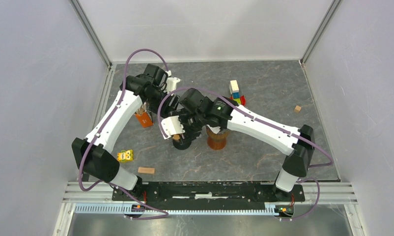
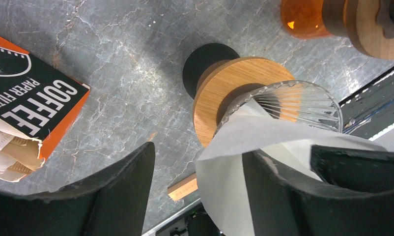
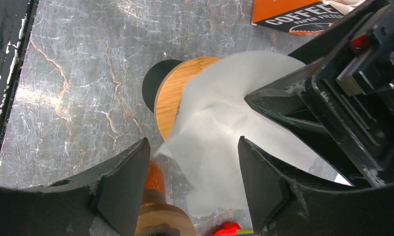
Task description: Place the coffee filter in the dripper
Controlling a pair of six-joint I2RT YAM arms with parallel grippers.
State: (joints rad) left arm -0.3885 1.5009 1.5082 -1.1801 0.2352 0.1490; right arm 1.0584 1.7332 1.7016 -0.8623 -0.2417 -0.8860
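Observation:
The dripper (image 2: 303,101) is a ribbed glass cone on a wooden collar (image 3: 166,105) and a black base (image 1: 182,144); it stands at the table's middle. The white paper coffee filter (image 3: 219,113) lies crumpled over its mouth, with one flap hanging past the rim. My left gripper (image 2: 199,155) is open; the filter (image 2: 264,135) leans against its right finger (image 2: 288,196) only. My right gripper (image 3: 193,145) is open too, and the flap shows in the gap between its jaws. Both grippers crowd over the dripper in the top view.
An orange coffee filter box (image 1: 144,119) lies left of the dripper, with papers spilling out. An amber glass vessel with a wooden collar (image 1: 217,138) stands close on the right. A wooden block (image 1: 146,170), a yellow item (image 1: 125,156) and coloured blocks (image 1: 236,92) lie around.

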